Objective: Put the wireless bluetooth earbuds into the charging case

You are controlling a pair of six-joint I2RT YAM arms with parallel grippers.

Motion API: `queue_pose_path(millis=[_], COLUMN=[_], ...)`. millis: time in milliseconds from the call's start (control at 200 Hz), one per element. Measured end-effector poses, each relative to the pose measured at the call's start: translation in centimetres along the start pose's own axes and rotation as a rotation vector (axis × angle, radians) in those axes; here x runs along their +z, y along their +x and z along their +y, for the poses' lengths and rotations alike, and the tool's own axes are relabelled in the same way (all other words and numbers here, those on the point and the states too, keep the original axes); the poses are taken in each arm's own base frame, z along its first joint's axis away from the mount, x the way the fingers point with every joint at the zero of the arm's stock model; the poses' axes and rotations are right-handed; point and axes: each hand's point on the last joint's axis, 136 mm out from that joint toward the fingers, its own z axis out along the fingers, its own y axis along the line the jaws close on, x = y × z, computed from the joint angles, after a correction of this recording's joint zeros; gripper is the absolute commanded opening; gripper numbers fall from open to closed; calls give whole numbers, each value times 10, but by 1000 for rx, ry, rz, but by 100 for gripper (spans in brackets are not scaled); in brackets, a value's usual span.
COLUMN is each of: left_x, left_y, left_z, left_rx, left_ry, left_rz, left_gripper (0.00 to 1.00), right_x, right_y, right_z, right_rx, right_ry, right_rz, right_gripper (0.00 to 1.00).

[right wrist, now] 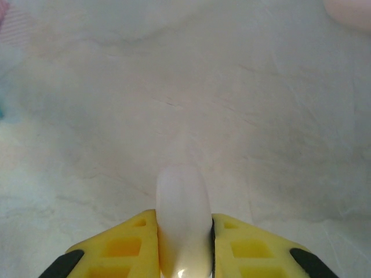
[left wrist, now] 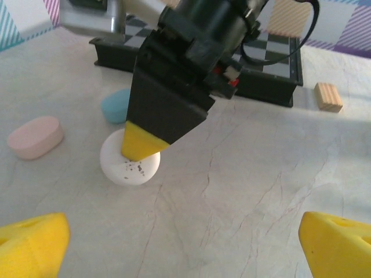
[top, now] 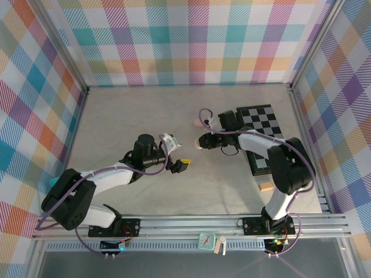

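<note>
the right gripper (right wrist: 184, 231) is clenched on the white charging case (right wrist: 182, 197), one yellow finger on each side, so the case seems to stand on its edge between them. in the left wrist view we cannot tell if the case touches the table (left wrist: 261, 174). we judge this hold is meant to keep the case steady and to present it to the other arm, because one arm alone can hardly open such a smooth pebble.

the left gripper (left wrist: 185, 249) is released, its fingers wide apart. it hovers near the case, facing it but not touching, so it looks ready to come in, perhaps for the lid.

the pink case (left wrist: 35, 137) and the blue case (left wrist: 116, 106) lie on the table near the white one, beside the working spot. the checkerboard (top: 261, 136) and the wooden block (left wrist: 328, 97) are behind, well apart. about the earbuds, we cannot tell whether they are inside the cases.

the risk we see is that the case is slippery and held by little surface, so a push from the left may turn it.
</note>
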Motion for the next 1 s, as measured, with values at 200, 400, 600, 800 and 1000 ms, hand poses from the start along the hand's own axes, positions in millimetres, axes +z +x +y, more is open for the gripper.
queue_pose_path(millis=[200,400,600,800,1000], left_x=[0,-3,-36,-84,-130], left_y=[8,6,2,24,34], left_z=[-1,6,61,113,145], left_rx=[11,12,-50,-150,-186], left_ry=[5,-33,-306,-662,-910], left_rz=[43,42,-24,-25,-28], left_gripper=[100,100,100,100,100], right_x=[17,14,-30,-120,-168], right_y=[8,-1,-22,-49,-17], right_z=[-20,-31,-40,-57,-120], right_rx=[102,125,80,-17,-20], right_ry=[33,67,160,372,650], right_rz=[37,9,-114,-410,-541], right_gripper=[31,55,83,99,99])
